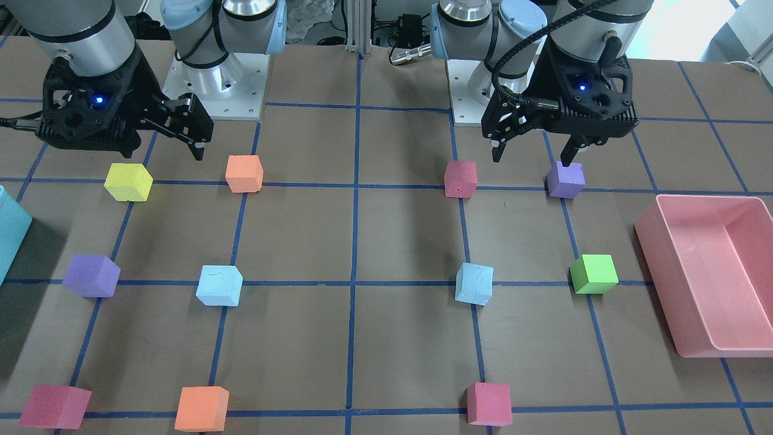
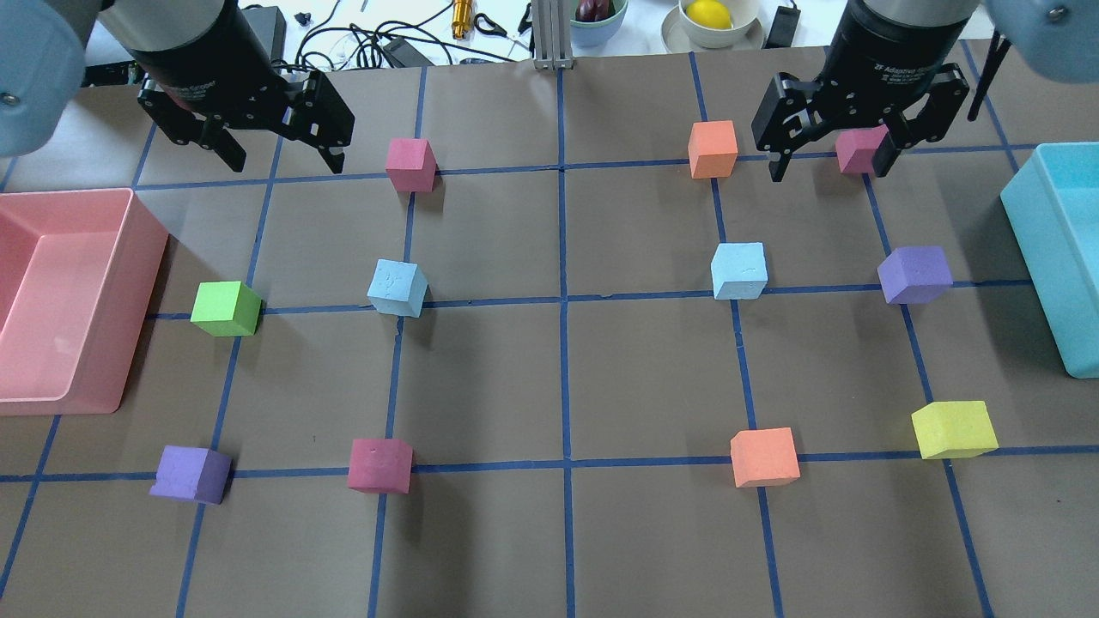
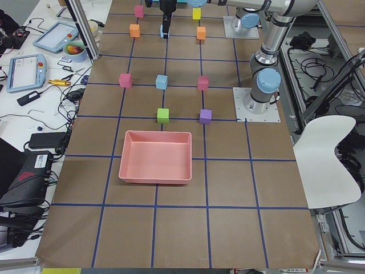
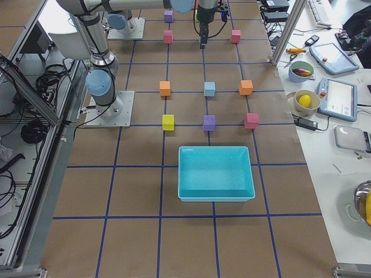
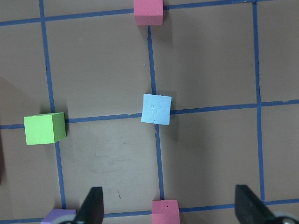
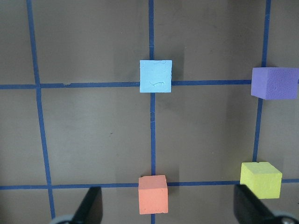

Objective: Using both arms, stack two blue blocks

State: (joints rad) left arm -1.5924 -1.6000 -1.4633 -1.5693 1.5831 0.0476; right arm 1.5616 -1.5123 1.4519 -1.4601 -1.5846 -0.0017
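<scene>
Two pale blue blocks rest apart on the table. One lies on my left side (image 2: pixel 397 288) (image 1: pixel 474 283) and shows in the left wrist view (image 5: pixel 156 108). The other lies on my right side (image 2: pixel 739 270) (image 1: pixel 219 285) and shows in the right wrist view (image 6: pixel 155 76). My left gripper (image 2: pixel 283 163) (image 1: pixel 534 158) is open and empty, held high above the far part of the table. My right gripper (image 2: pixel 830 167) (image 1: pixel 163 151) is also open and empty, high above the far right. Each gripper is well short of its blue block.
A pink bin (image 2: pixel 146 257) stands at the left edge and a teal bin (image 2: pixel 1030 240) at the right edge. Green (image 2: pixel 226 308), purple (image 2: pixel 914 275), pink (image 2: pixel 410 164), orange (image 2: pixel 713 148) and yellow (image 2: pixel 953 429) cubes sit on the blue grid lines around the blue blocks.
</scene>
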